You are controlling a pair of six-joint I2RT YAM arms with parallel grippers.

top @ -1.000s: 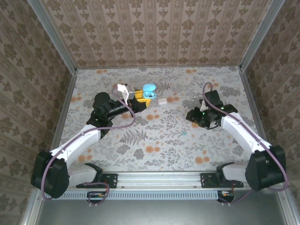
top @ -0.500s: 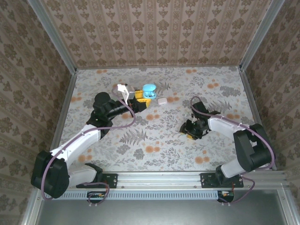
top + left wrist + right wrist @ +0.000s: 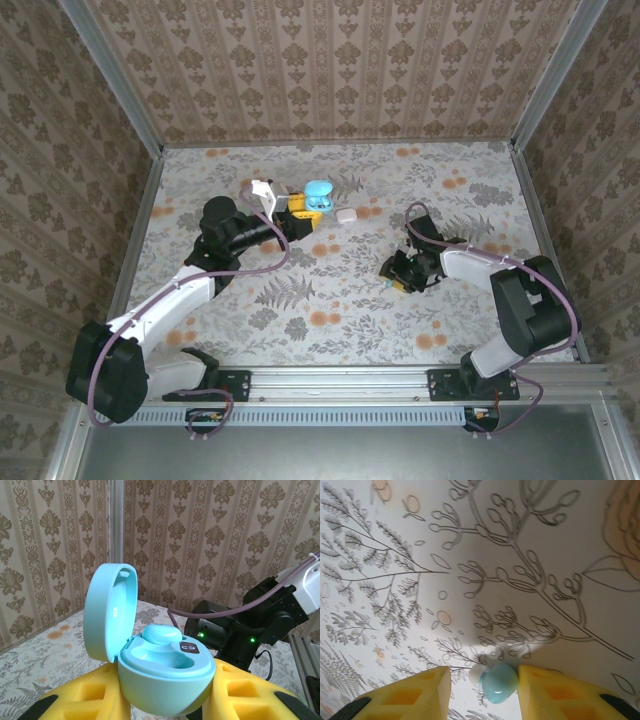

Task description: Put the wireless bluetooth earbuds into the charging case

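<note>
My left gripper is shut on the pale teal charging case, one yellow finger on each side. Its lid stands open and one teal earbud sits in the far socket; the near socket is bare. From above, the case is held at the back middle of the table. My right gripper is down at the table, open, with a second teal earbud with a white tip lying between its fingers, against the right one. From above, the right gripper is right of centre.
A small whitish pebble-shaped case lies on the floral tablecloth just right of the held case. Patterned walls close in the back and both sides. The right arm shows behind the teal case in the left wrist view.
The right arm swung left and lowered, bringing its gripper down to the table around the loose earbud. The left arm and the case stayed put.
</note>
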